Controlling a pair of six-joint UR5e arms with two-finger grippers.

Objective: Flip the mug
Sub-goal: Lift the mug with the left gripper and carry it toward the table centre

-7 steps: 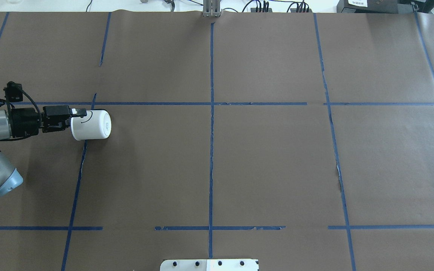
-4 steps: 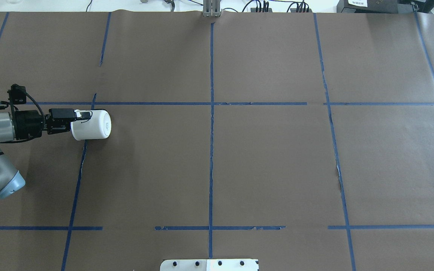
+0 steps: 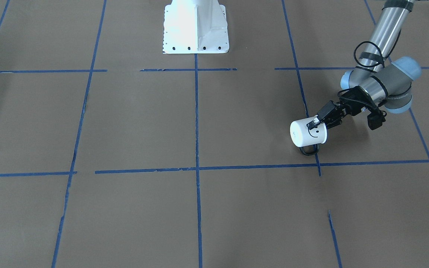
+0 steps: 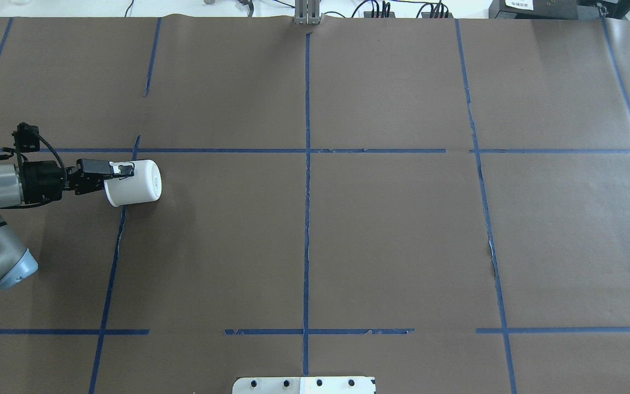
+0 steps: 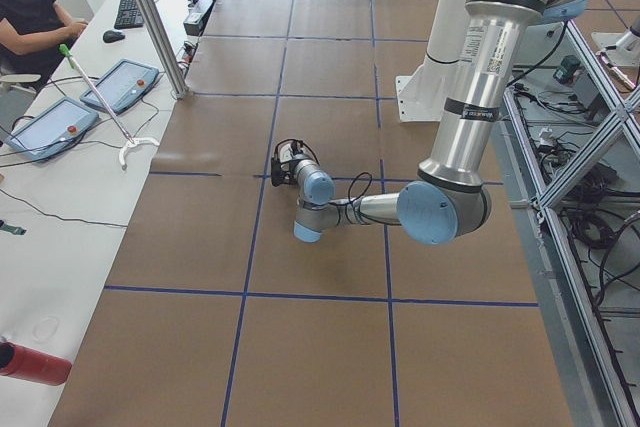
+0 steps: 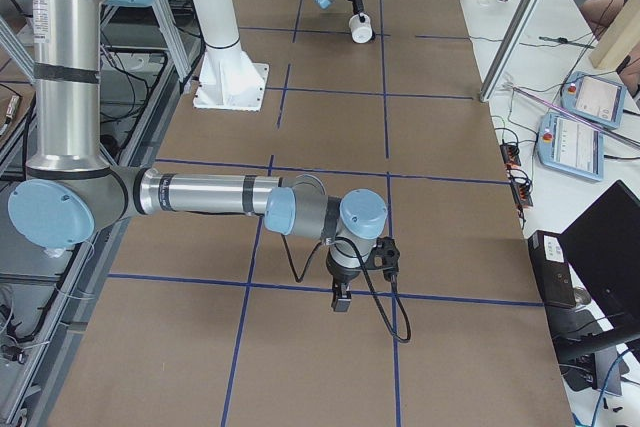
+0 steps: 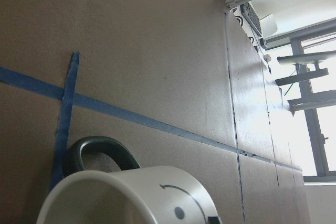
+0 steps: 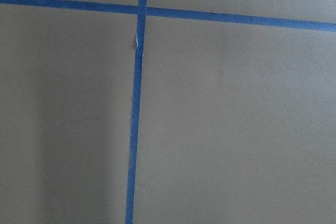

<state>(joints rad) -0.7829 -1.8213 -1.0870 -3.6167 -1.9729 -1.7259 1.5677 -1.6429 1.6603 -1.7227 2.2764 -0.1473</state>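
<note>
White mug (image 3: 308, 134) lies tipped near the counter's (image 3: 214, 208) left edge, its rim apparently pinched by the left gripper's (image 3: 314, 122) clenched fingers (image 4: 120, 169) to lever it over.

The mug (image 7: 131, 198) fills the bottom edge, its handle (image 7: 100, 144) beside blue tape (image 7: 131, 116).

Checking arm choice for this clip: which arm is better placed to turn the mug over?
Left. The left gripper pinches the rim of the mug, which lies on its side; the right gripper hangs far away from it.
</note>
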